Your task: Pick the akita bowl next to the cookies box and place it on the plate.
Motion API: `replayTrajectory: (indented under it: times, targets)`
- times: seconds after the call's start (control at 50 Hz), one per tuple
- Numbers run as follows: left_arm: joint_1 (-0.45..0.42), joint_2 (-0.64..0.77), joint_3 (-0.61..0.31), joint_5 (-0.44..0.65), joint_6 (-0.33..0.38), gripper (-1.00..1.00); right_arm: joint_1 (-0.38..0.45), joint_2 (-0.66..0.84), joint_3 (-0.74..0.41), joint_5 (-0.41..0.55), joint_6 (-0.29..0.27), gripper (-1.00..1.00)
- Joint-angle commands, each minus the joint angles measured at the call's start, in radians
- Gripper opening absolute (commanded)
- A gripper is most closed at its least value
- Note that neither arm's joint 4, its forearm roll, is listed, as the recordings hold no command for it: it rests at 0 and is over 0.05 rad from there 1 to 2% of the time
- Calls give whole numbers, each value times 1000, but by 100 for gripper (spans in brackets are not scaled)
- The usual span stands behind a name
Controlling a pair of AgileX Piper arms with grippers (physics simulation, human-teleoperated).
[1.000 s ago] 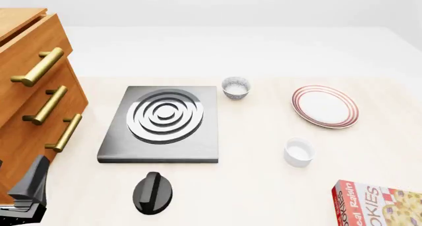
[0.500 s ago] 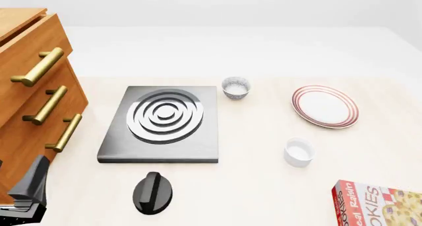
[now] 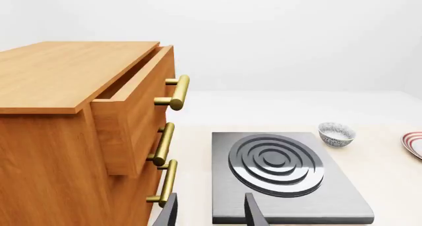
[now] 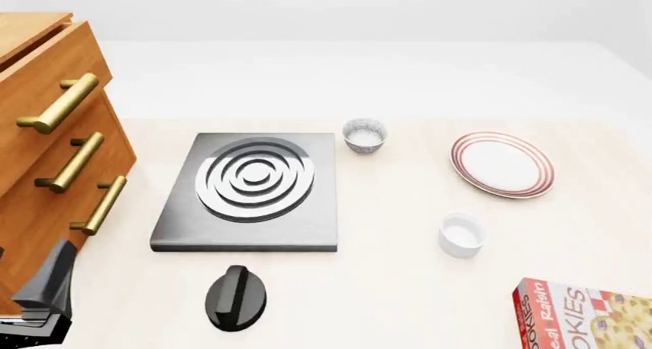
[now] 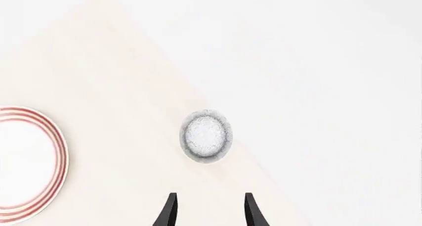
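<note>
The right pincer (image 5: 207,211) (fingers apart, gripping nothing) hangs above the akita bowl (image 5: 206,136), beside the plate (image 5: 29,164).

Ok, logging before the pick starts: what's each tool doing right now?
Left tool: open, holding nothing.
Right tool: open, holding nothing; a small bowl lies ahead.

- Left arm (image 4: 41,295): dark, angular body showing only at the lower left corner of the front view, low over the table.
- Left gripper (image 3: 209,212): two dark fingers (image 3: 254,211) parted with a clear gap, nothing between them.
- Right gripper (image 5: 208,211): fingers (image 5: 170,211) likewise spread apart, holding nothing; pointed downward; outside the front view.
</note>
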Motion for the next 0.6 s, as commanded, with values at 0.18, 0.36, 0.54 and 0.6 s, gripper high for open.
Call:
replayTrajectory:
  times: [0.18, 0.36, 0.54, 0.6]
  targets:
    - [0, 0, 0, 0, 0, 100, -69, 181, -193, 85, 17, 100]
    - [0, 0, 0, 0, 0, 100, -56, 235, -279, 113, 28, 100]
    - [0, 0, 0, 0, 0, 100, -60, 294, -318, 108, 48, 100]
    - [0, 0, 0, 0, 0, 100, -59, 303, -313, 96, 55, 100]
